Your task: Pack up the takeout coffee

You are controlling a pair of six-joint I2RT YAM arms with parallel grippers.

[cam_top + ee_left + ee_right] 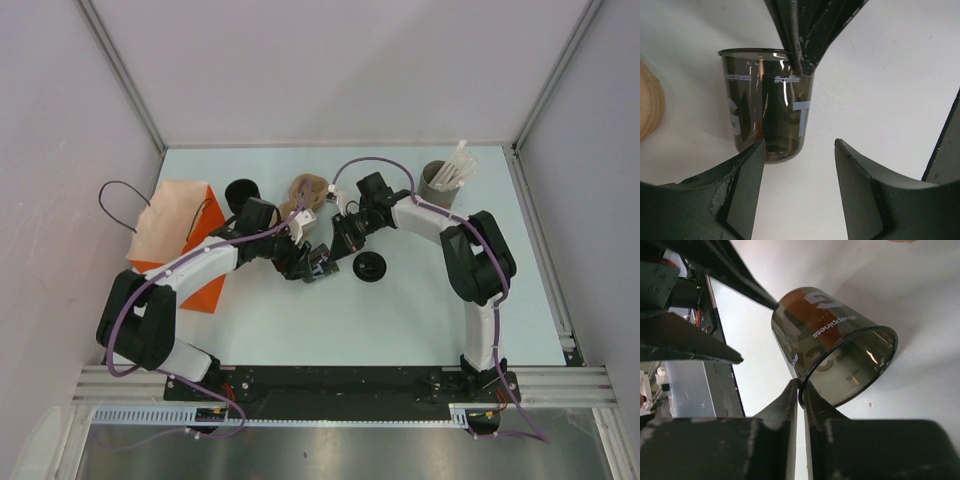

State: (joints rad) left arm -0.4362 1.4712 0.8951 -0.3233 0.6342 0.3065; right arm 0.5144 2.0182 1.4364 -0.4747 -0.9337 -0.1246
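Right end effector (801, 389) pinches coffee cup (840, 335) rim, steadying it. Left end effector (799, 144) spread just short of its base, probably lining up.

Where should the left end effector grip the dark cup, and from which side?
Take the dark cup by its tapered wall near the base, from the base end: the right end effector pinches the rim; the base faces the left end effector.

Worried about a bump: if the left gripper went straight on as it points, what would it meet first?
The dark cup, pinched at its rim by the right gripper. It sits off-centre to the open left gripper, so one finger may touch first; depth is unclear.
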